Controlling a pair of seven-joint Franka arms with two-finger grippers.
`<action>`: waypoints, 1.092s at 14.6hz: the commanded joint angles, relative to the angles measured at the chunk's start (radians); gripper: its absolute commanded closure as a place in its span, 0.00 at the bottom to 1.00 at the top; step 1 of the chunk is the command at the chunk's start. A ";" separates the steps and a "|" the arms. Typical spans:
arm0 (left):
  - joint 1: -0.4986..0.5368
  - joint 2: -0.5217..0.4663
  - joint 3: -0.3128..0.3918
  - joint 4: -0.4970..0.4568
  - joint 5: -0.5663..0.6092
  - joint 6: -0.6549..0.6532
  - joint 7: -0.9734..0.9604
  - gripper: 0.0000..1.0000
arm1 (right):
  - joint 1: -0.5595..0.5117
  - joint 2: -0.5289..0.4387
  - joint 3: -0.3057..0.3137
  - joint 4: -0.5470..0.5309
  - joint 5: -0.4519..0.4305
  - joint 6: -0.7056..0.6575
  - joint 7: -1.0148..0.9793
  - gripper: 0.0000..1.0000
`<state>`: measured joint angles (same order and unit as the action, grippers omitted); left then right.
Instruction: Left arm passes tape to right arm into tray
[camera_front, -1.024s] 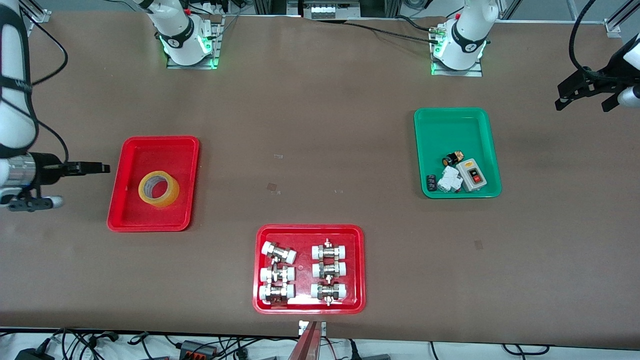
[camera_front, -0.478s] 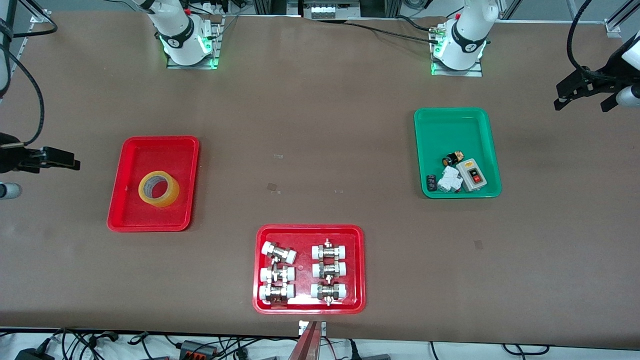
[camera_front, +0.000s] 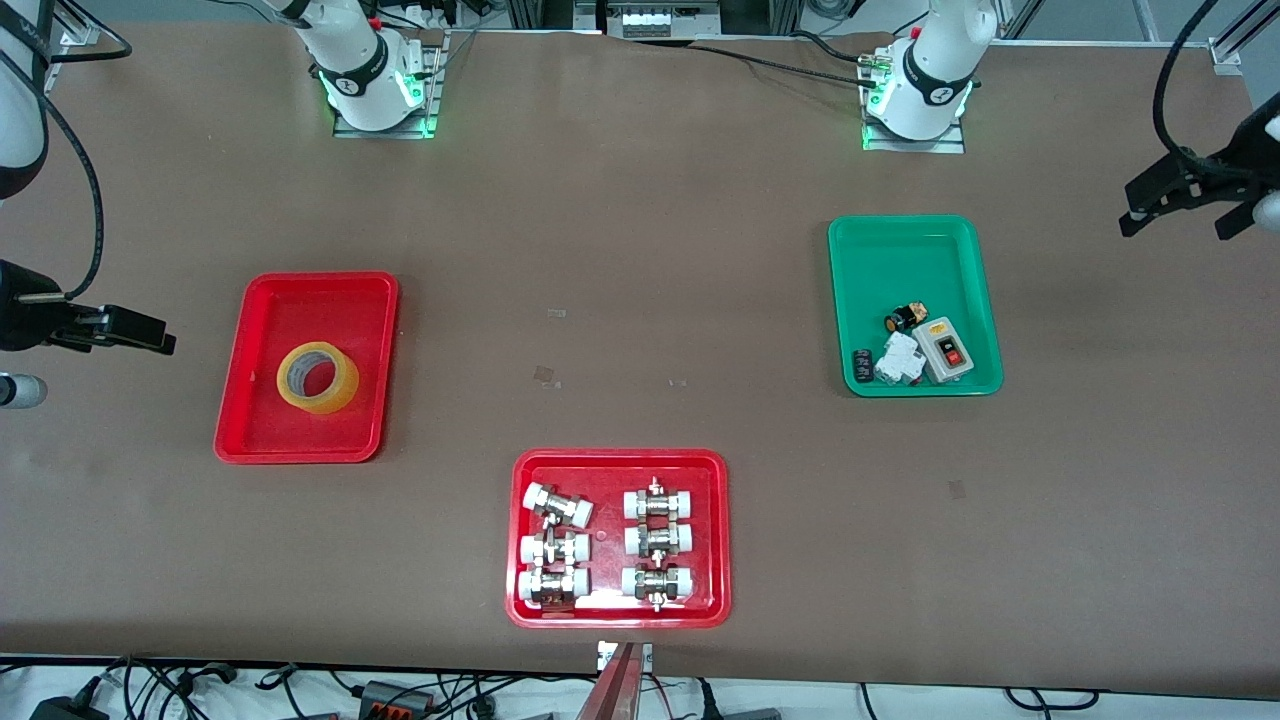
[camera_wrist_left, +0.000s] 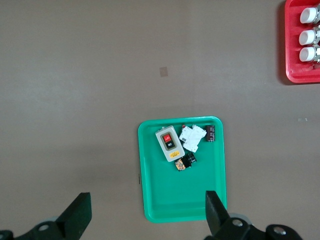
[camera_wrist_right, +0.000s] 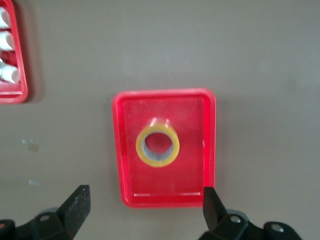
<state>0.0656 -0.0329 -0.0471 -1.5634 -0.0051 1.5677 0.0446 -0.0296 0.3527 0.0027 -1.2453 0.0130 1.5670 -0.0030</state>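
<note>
Tape (camera_front: 318, 377) lying flat inside tray (camera_front: 262, 442), task apparently complete, hence right gripper (camera_wrist_right: 142, 210) spread and empty high over that tray's end of the table, left gripper (camera_wrist_left: 145, 214) spread, waiting over green tray (camera_wrist_left: 150, 200).

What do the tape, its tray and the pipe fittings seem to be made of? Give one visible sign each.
Tape: translucent yellow plastic film, probably; the tray's red shows through its hole.
Tray: glossy red plastic, by its rounded moulded rim.
Pipe fittings: apparently shiny metal bodies with matte white plastic ends.
</note>
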 joint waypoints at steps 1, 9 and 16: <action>-0.001 0.031 -0.003 0.054 0.005 -0.038 -0.006 0.00 | 0.062 -0.058 -0.073 -0.063 -0.011 0.042 0.011 0.00; -0.001 0.030 -0.003 0.052 0.005 -0.049 -0.003 0.00 | 0.080 -0.197 -0.099 -0.270 -0.022 0.160 -0.005 0.00; 0.000 0.030 -0.003 0.052 0.005 -0.051 -0.003 0.00 | 0.082 -0.365 -0.098 -0.493 -0.042 0.220 -0.038 0.00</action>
<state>0.0656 -0.0141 -0.0474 -1.5409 -0.0051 1.5396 0.0446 0.0359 0.0477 -0.0838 -1.6696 -0.0145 1.7663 -0.0145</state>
